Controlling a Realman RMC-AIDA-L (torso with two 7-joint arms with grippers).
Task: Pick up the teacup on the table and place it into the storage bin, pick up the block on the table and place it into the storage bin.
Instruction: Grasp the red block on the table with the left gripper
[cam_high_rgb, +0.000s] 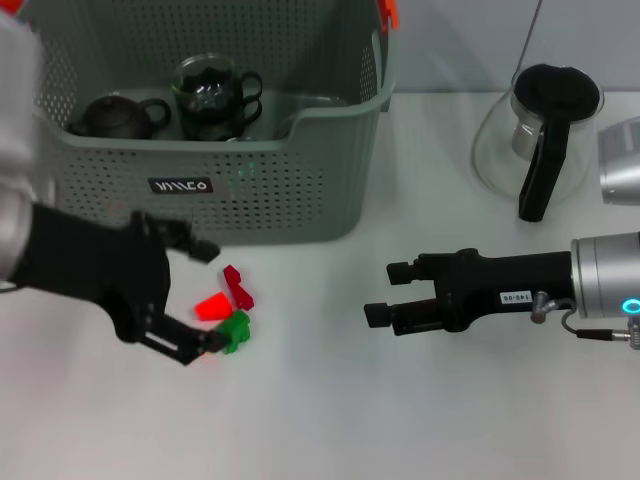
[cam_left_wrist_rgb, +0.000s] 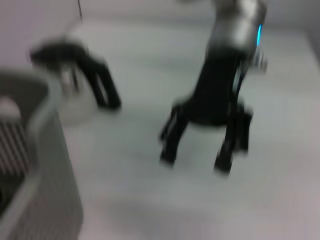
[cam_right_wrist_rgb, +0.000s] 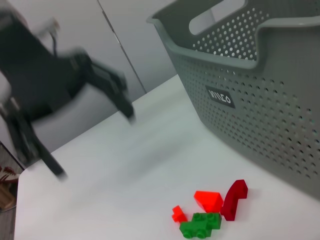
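Resting on white table (cam_high_rgb: 420, 420), storage bin (cam_high_rgb: 300, 190), blocks (cam_high_rgb: 228, 305)

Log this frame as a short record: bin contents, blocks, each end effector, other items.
storage bin: holds a dark teapot and stacked glass teacups
blocks: red and green pieces on the table in front of the bin, not gripped
left end effector: open, raised above the table to the left of the blocks
right end effector: open, over bare table to the blocks' right
glass carafe: right of the bin
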